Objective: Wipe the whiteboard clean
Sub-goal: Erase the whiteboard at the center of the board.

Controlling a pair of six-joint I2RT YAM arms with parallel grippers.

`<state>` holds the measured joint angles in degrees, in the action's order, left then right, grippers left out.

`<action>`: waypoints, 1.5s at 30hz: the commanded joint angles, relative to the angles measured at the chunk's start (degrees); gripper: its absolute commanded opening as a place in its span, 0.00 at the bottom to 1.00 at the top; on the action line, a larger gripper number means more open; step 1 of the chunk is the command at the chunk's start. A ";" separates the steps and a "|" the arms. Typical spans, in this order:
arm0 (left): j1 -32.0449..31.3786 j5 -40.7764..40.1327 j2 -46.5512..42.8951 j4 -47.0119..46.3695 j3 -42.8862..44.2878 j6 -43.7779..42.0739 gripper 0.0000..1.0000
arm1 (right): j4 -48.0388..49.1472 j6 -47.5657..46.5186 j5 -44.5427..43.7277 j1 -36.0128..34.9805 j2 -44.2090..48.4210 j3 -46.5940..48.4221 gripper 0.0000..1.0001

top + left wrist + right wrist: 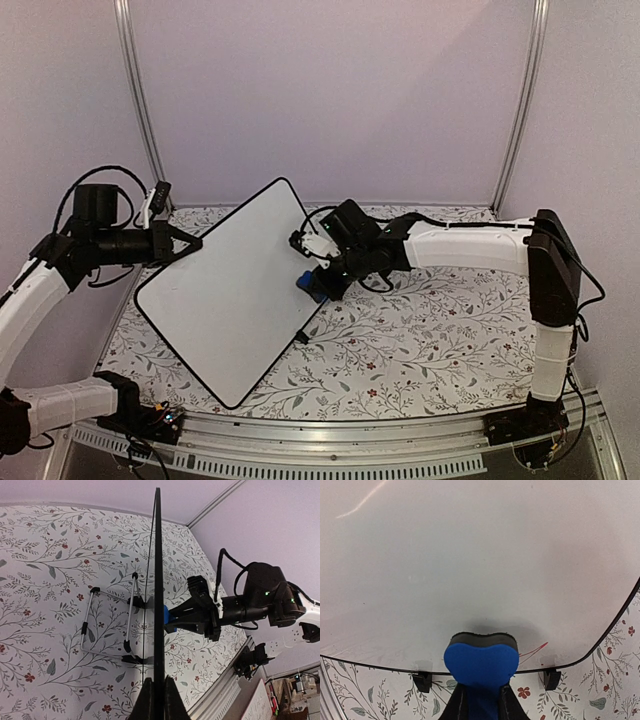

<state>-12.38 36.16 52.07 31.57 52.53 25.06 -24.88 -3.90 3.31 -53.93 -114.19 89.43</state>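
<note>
Whiteboard gripped at one side, eraser on its face

The big flat white whiteboard with a thin black rim (pixel 225 290) sits at an angle over the left half of the floral-print counter (pixel 420 340). The left tool (pixel 193 243) is clamped on its left rim. The right tool (pixel 481 700) is pinched tight around a small blue foam eraser block (pixel 480 662), which presses on the board's face near the edge with two small black feet (pixel 550 678).

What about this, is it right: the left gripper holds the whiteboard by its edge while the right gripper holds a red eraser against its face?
Not quite. The eraser is blue, not red, as the right wrist view shows. The rest is right: the left gripper clamps the whiteboard by its edge, and the right gripper holds the eraser against its face.
</note>
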 commanded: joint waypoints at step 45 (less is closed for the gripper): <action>-0.38 1.69 -3.04 -2.88 -0.98 0.78 0.00 | 3.34 -0.58 3.09 1.88 -1.27 -1.88 0.09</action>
<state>-12.38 35.57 49.89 32.27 51.27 24.91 -22.65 -3.97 7.20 -51.72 -118.04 83.88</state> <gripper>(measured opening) 0.024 0.158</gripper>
